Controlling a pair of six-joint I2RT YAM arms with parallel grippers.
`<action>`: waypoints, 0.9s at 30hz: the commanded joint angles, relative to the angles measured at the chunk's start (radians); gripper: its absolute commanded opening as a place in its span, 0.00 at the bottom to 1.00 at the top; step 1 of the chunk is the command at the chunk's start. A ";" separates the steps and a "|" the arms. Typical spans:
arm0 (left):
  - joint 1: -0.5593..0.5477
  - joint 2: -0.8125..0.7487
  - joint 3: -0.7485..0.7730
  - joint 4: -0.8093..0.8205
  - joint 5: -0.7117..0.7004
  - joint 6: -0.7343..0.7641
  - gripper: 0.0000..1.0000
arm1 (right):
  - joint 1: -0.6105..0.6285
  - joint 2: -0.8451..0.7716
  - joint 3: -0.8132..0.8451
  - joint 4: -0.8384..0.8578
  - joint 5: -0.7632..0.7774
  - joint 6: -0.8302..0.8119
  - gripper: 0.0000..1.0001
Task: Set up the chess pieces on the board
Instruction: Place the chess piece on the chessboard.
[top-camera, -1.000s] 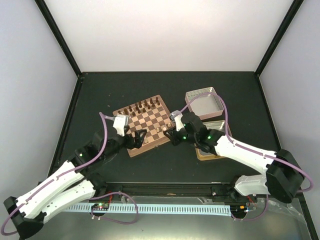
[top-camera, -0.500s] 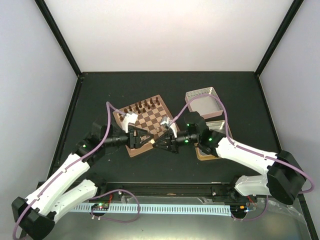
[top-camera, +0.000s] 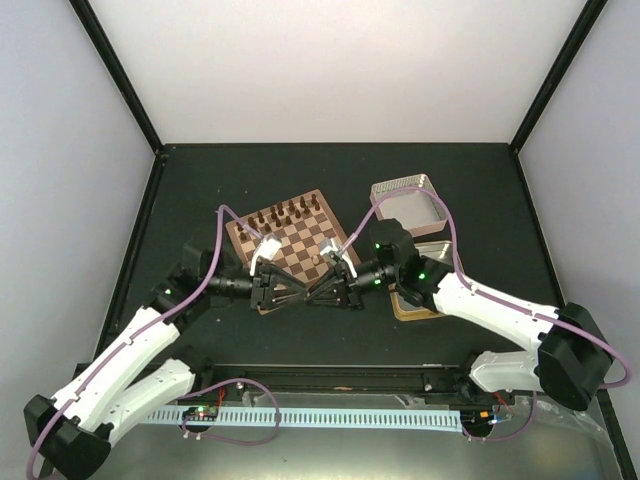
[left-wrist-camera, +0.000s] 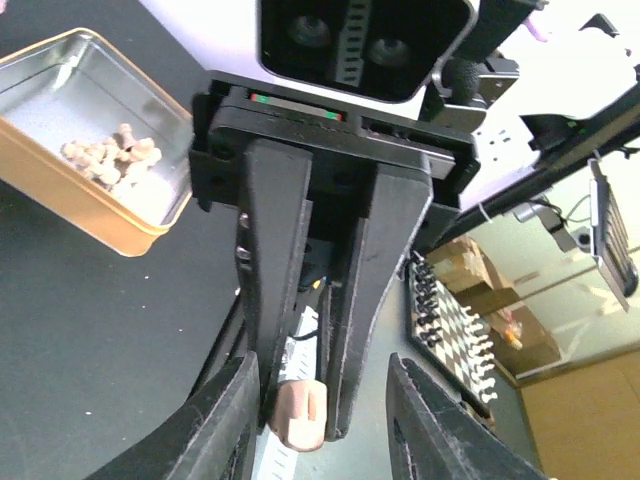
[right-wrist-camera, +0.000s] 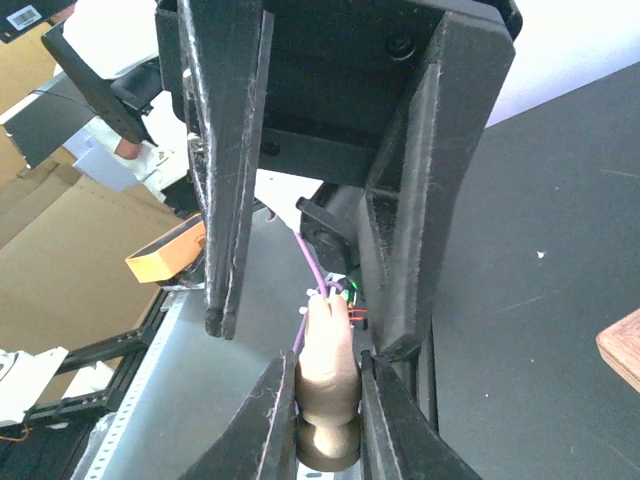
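Note:
A pale chess piece (right-wrist-camera: 328, 385) is pinched between the fingers of my right gripper (right-wrist-camera: 328, 360), which is shut on it. It hangs in the air just off the near edge of the board (top-camera: 300, 240). My left gripper (left-wrist-camera: 322, 365) faces the right gripper (top-camera: 313, 290) tip to tip. Its jaws straddle the same piece (left-wrist-camera: 300, 415) and the right fingers, with a clear gap on one side. In the top view the left gripper (top-camera: 297, 290) is level with the right one. Dark pieces (top-camera: 285, 213) line the board's far rows.
A gold tin (left-wrist-camera: 60, 190) holding several loose pale pieces (left-wrist-camera: 110, 155) lies to the right of the board, partly under my right arm (top-camera: 470, 300). Behind it sits a pinkish-silver square lid (top-camera: 407, 205). Dark table surface surrounds the board.
Both grippers have come off the board to meet at its near edge. The left jaws have narrowed from wide open around the piece held by the right gripper.

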 joint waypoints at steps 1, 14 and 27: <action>0.007 -0.017 0.013 0.022 0.107 0.026 0.32 | 0.001 -0.015 0.039 -0.008 -0.045 -0.013 0.05; 0.006 0.002 0.022 -0.027 0.067 0.055 0.02 | 0.001 0.018 0.084 -0.101 0.012 -0.038 0.13; 0.006 -0.103 -0.069 -0.247 -0.862 -0.020 0.02 | -0.001 -0.005 -0.005 -0.187 0.628 0.068 0.71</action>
